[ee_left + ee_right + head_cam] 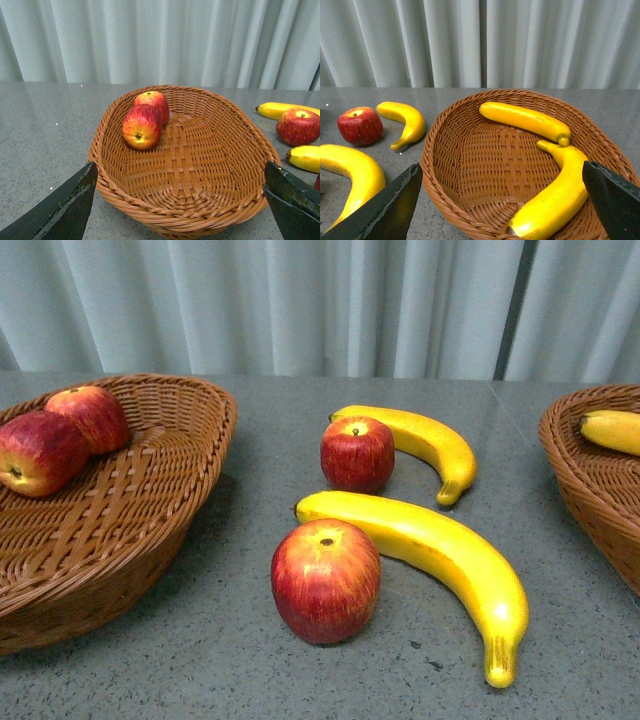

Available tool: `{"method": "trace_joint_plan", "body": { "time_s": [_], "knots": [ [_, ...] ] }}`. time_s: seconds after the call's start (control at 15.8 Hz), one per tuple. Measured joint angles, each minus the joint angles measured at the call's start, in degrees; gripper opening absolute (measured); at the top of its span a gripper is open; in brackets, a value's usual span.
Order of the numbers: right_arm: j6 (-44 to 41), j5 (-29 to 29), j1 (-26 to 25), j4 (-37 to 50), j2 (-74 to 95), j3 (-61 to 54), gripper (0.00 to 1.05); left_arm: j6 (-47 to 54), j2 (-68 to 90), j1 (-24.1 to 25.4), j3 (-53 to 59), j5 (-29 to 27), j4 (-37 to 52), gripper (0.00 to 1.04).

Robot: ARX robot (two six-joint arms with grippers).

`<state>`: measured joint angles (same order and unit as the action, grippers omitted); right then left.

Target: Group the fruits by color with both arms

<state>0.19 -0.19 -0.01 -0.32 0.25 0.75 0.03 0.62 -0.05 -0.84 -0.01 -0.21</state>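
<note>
On the table between the baskets lie two red apples, a near one (325, 580) and a far one (357, 453), each beside a yellow banana, near (440, 560) and far (420, 445). The left wicker basket (190, 480) holds two apples (142, 126) (152, 101). The right wicker basket (445, 170) holds two bananas (525, 120) (555, 195). My left gripper (180, 170) hangs open over the near rim of the left basket, holding nothing. Over the right basket my right gripper (500, 172) is open and empty too. Neither arm shows in the front view.
The grey table top (230, 660) runs back to a pale curtain (300, 300). The right basket (590, 480) is cut off by the front view's edge, with one banana tip (612, 430) showing in it.
</note>
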Motion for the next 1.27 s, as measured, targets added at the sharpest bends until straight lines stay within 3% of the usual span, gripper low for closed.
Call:
{"method": "trace_joint_plan", "body": {
  "time_s": [1.27],
  "knots": [
    [0.0, 0.0, 0.0, 0.0, 0.0, 0.0, 0.98, 0.0, 0.0, 0.0, 0.0, 0.0, 0.0, 0.98]
  ]
}}
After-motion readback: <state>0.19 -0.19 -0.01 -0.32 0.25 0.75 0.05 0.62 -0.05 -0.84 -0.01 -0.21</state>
